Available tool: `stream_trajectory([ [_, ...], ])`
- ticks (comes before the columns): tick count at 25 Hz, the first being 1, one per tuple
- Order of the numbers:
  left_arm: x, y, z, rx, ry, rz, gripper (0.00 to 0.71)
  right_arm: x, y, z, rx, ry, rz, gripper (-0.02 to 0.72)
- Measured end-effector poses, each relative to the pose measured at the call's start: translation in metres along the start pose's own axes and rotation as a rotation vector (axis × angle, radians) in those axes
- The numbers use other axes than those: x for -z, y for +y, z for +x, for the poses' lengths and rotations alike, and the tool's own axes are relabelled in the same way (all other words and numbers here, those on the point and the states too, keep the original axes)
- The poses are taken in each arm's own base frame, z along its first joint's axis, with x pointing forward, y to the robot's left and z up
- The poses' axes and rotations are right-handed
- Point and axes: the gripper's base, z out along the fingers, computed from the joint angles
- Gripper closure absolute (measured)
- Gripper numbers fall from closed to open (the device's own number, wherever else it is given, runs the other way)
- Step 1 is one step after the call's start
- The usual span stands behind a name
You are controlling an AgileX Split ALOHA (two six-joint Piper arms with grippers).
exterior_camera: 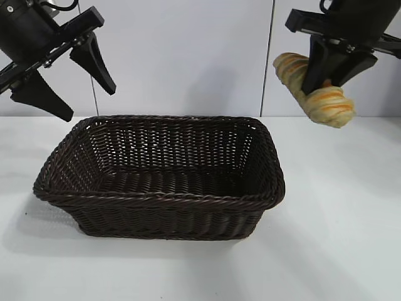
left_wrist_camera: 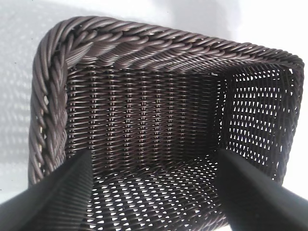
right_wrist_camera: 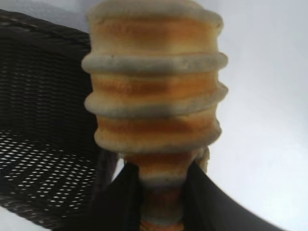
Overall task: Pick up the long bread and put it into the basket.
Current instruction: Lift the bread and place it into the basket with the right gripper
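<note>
The long bread (exterior_camera: 326, 105), golden-tan with orange stripes and crosswise ridges, hangs in the air at the upper right, clamped at its middle by my right gripper (exterior_camera: 330, 80). It is above the table, just right of the basket's right end. In the right wrist view the loaf (right_wrist_camera: 154, 86) sticks out from between the black fingers (right_wrist_camera: 120, 197). The dark brown wicker basket (exterior_camera: 156, 199) stands in the middle of the table with nothing in it. My left gripper (exterior_camera: 72, 84) hovers open above the basket's left end, and its wrist view looks down into the basket (left_wrist_camera: 144, 125).
White table surface (exterior_camera: 338, 238) surrounds the basket on every side. A pale wall with vertical seams stands behind. Nothing else lies on the table.
</note>
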Motion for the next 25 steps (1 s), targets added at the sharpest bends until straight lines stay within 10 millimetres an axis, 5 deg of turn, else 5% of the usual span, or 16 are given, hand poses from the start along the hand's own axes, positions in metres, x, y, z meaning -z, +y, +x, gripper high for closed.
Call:
stream_trajectory([
  [10,0.0,0.0,0.0,-0.001,0.0,0.0,0.188,-0.023,0.073,0.003,0.174,-0.013,-0.067,0.524],
  [25,0.0,0.0,0.0,-0.001,0.0,0.0,0.188,-0.111,0.067,0.005,0.13,0.093,-0.067,0.524],
])
